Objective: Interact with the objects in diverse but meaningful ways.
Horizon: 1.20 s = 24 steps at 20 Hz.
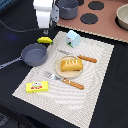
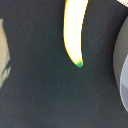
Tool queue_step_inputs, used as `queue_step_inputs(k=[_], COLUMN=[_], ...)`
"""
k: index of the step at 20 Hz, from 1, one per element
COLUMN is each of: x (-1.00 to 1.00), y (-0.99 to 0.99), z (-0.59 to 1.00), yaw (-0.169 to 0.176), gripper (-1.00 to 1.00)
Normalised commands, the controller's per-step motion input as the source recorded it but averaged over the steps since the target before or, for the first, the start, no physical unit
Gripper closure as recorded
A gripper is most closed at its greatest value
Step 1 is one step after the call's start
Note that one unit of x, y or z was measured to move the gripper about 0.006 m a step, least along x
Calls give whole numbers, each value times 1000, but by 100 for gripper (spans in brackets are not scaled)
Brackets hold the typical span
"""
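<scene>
Taking the banana [image 1: 45, 40] as the mark: nearest me, well apart from it at the placemat's [image 1: 95, 75] front corner, lies the flat yellow box [image 1: 37, 87]. A little closer in sit the fork [image 1: 66, 81] and the plate [image 1: 59, 71] carrying the bread loaf [image 1: 71, 64], with the knife [image 1: 80, 56] just behind that. The dark frying pan [image 1: 34, 54] rests just beside the banana on its near side, handle running off toward the exterior view's left.

The banana itself lies on the dark tabletop, just off the mat's far corner, its long axis running roughly across the exterior view. The gripper [image 1: 45, 27] hangs right above it, so I'd judge the next move a straight descent. In the wrist view the banana [image 2: 75, 30] shows its green tip, with the pan's rim [image 2: 121, 60] close alongside; that rim looks the likeliest thing to foul a finger. The jaws are parted.

The pale blue carton [image 1: 73, 38] stands near the banana on the mat, and beyond it a grey pot [image 1: 67, 8] sits on the toy stove [image 1: 95, 22].
</scene>
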Motion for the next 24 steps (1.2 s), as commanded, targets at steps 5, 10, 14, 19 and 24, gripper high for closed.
queue_step_inputs(k=[5, 10, 14, 19, 24], x=[-395, -363, -312, -319, -317], y=[3, 2, 4, 31, 52], z=[-382, -315, -279, -323, -346], yaw=[1, 4, 3, 12, 10], gripper=[-100, -100, -100, -100, -100])
